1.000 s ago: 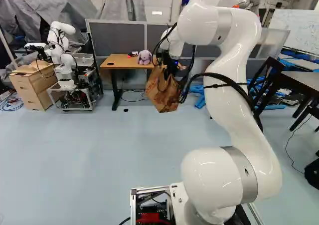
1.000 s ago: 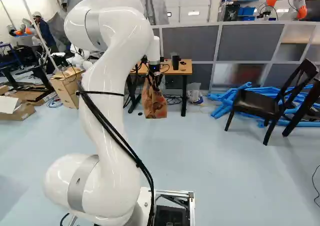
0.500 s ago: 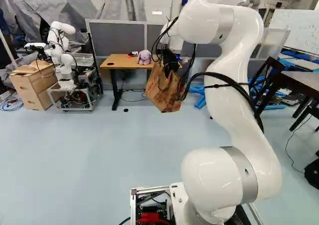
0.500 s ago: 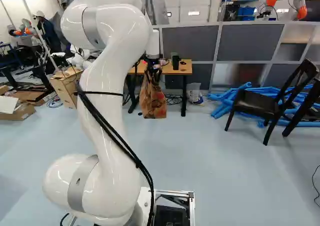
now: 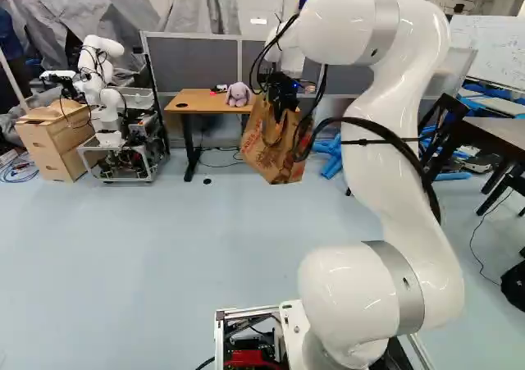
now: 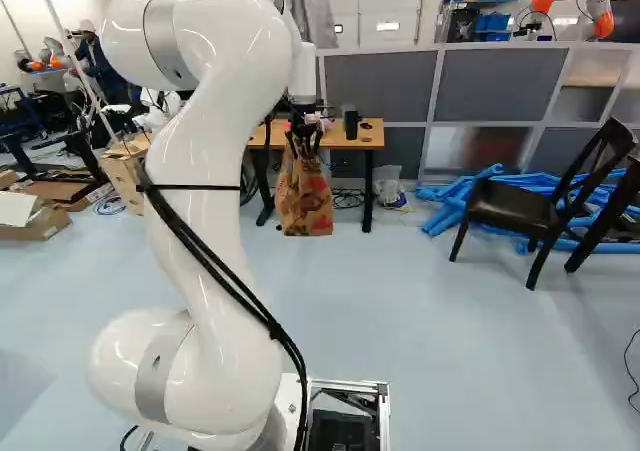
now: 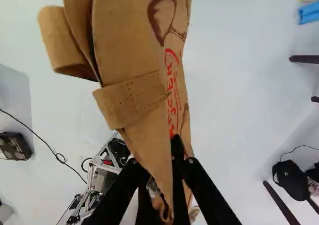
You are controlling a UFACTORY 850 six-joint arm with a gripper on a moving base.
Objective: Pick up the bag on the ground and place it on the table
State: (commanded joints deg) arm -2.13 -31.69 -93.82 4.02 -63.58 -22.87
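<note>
The brown paper bag with red print [image 5: 275,158] hangs in the air from the pincer [image 5: 284,111], clear of the floor and apart from the worktop, a light wooden top on black legs [image 5: 201,102]. In the left base view the bag tilts; in the right base view it hangs nearer the cameras than the worktop, partly covering its legs. The wrist view shows the bag's creased paper running up between the two black fingers, which are clamped on it from both sides, with a folded paper strip [image 7: 132,98] across the bag ahead of them.

On the worktop sit a purple plush toy [image 5: 239,95] and, seen in the right base view, a dark upright cylinder [image 6: 350,123]. Behind it stands a grey panelled partition [image 6: 380,86].

The white jointed arm [image 5: 385,153] rises from the base and bends over toward the bag, with black cables [image 6: 235,281] strapped along it. At the left of the left base view, another white robot arm [image 5: 102,99] stands on a wheeled metal frame [image 5: 123,165], beside a pale wooden cabinet [image 5: 56,153]. At the right of the right base view, a black chair with a dark seat [image 6: 510,209] stands near a heap of bright blue tubes [image 6: 445,216] on the floor. The wrist view also shows a black backpack [image 7: 289,180] on the floor.
</note>
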